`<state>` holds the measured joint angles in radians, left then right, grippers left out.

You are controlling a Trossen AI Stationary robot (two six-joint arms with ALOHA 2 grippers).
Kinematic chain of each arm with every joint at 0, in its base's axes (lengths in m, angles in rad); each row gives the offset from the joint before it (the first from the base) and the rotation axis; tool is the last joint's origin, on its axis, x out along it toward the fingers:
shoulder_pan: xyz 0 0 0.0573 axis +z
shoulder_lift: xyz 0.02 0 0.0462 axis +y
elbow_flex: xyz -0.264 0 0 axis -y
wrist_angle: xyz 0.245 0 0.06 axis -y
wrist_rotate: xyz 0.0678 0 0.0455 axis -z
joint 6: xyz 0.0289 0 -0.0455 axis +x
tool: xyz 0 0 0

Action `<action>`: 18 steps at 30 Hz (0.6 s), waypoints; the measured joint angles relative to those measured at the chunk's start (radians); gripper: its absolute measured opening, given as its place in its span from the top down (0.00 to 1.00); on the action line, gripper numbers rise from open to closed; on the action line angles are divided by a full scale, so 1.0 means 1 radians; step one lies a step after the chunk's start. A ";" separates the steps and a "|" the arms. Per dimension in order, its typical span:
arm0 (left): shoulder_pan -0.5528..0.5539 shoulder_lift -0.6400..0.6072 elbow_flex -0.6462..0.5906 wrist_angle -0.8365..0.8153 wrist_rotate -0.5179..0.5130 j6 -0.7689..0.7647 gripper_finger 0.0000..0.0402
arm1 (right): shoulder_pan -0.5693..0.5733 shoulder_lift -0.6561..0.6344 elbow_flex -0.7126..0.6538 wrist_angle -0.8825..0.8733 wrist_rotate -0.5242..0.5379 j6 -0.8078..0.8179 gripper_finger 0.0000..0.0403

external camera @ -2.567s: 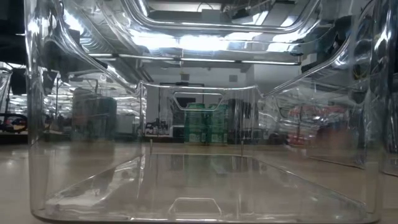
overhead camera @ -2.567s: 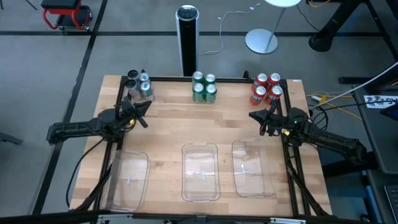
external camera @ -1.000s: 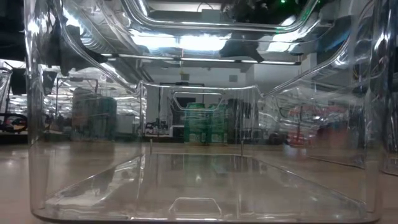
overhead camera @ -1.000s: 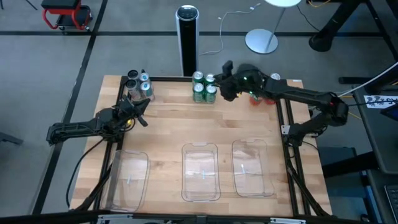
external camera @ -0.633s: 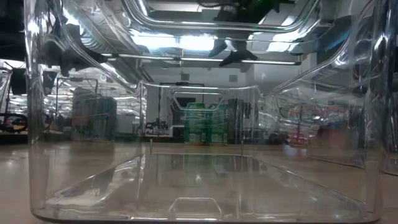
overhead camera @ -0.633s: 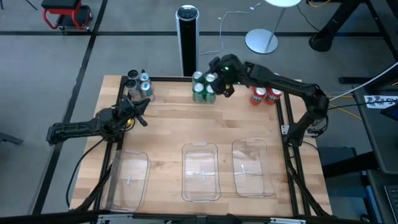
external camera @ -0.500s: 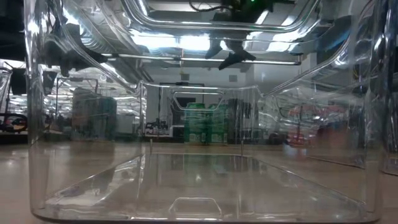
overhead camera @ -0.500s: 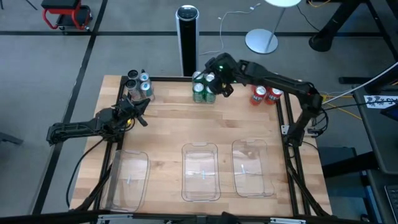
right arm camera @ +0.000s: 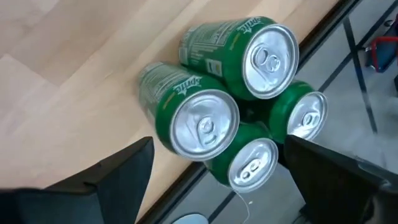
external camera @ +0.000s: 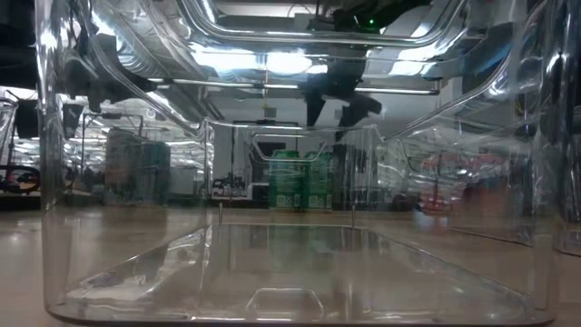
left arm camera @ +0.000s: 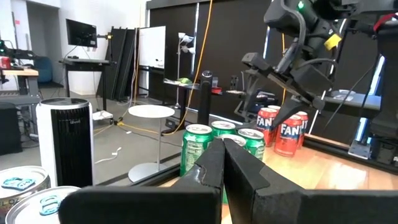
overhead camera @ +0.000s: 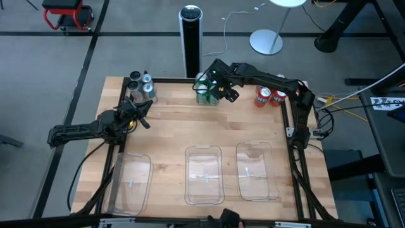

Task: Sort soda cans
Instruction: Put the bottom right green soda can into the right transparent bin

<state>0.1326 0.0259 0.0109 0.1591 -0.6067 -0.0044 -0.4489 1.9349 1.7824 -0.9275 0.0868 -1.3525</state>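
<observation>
- counter (overhead camera: 171, 130): all cans stand upright along the far edge in three clusters; three clear trays (overhead camera: 204, 175) sit empty along the near edge.
- right arm reaches across to the far middle; right pincer (overhead camera: 218, 85) is spread wide, grasping nothing, hanging directly above the green cans (overhead camera: 207, 88).
- key relation: green cans lie straight below the right pincer (right arm camera: 214, 168), long axes vertical, silver tops facing it; the four touch, so I'd judge a finger has little room between them.
- left pincer (overhead camera: 140, 113) is clenched, empty, parked just short of the silver/black cans (overhead camera: 140, 85).
- red cans (overhead camera: 271, 95) sit at the far right, well apart from both pincers.
</observation>
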 joint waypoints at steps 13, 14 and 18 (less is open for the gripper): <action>0.000 0.000 0.000 -0.010 0.000 0.004 1.00 | -0.011 0.074 0.000 0.003 -0.023 -0.015 0.11; 0.000 0.000 0.000 -0.009 0.000 0.004 1.00 | -0.011 0.077 0.000 0.010 -0.015 -0.015 0.11; -0.001 0.000 0.000 -0.010 0.000 0.003 1.00 | -0.017 0.091 -0.001 0.020 -0.023 -0.015 0.11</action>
<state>0.1314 0.0260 0.0109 0.1490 -0.6064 -0.0010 -0.4661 2.0254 1.7813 -0.9076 0.0640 -1.3674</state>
